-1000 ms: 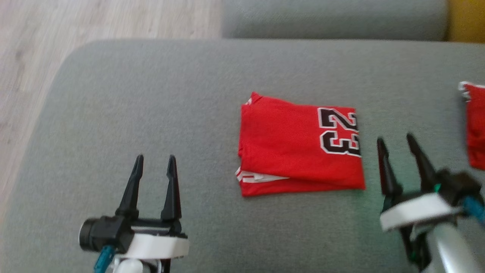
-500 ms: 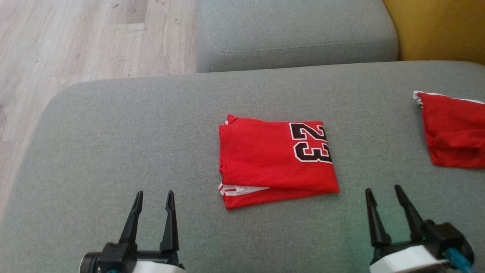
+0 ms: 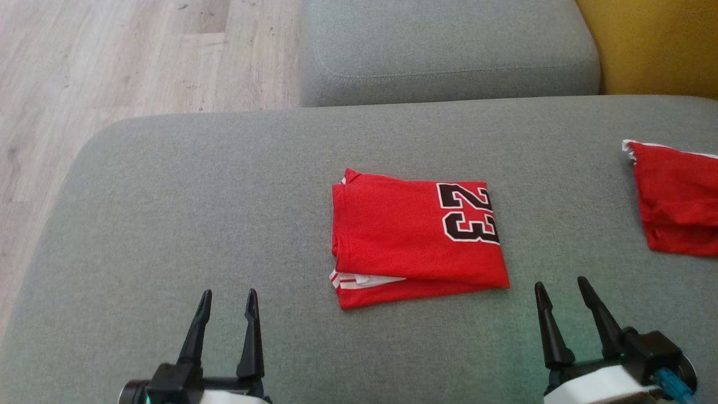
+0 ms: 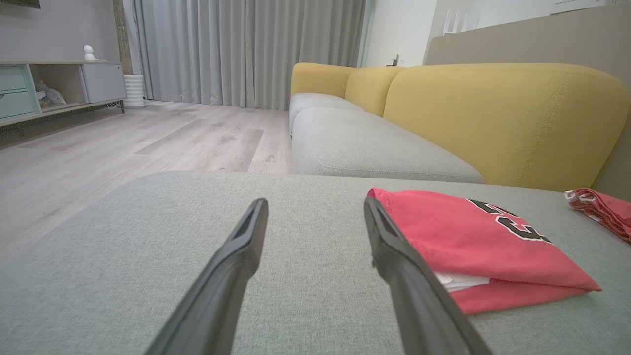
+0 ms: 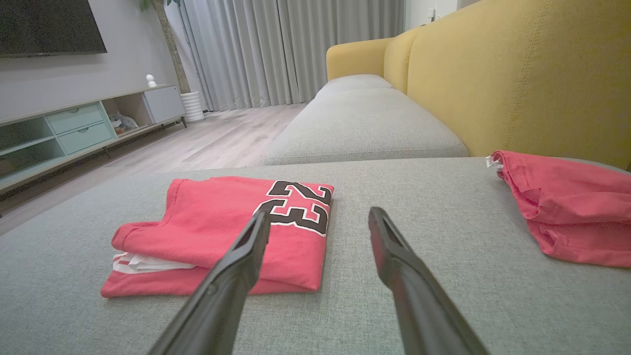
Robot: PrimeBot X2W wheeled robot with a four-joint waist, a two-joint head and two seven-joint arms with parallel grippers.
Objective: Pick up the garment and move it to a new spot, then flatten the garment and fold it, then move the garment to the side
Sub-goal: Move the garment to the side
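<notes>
Red folded garment (image 3: 418, 238), number 23 facing up, flat on grey sofa seat (image 3: 196, 196) at centre of frame. At lower left, left end effector (image 3: 229, 293), fingers spread, well apart from garment's left edge. At lower right, right end effector (image 3: 561, 280), fingers likewise spread, near garment's lower right corner, not touching. At right edge, second red cloth (image 3: 676, 199), crumpled, on same seat, below yellow backrest (image 3: 650, 45).

Grey couch seat (image 3: 196, 196), yellow backrest (image 3: 650, 45), wooden floor (image 3: 112, 56)
</notes>
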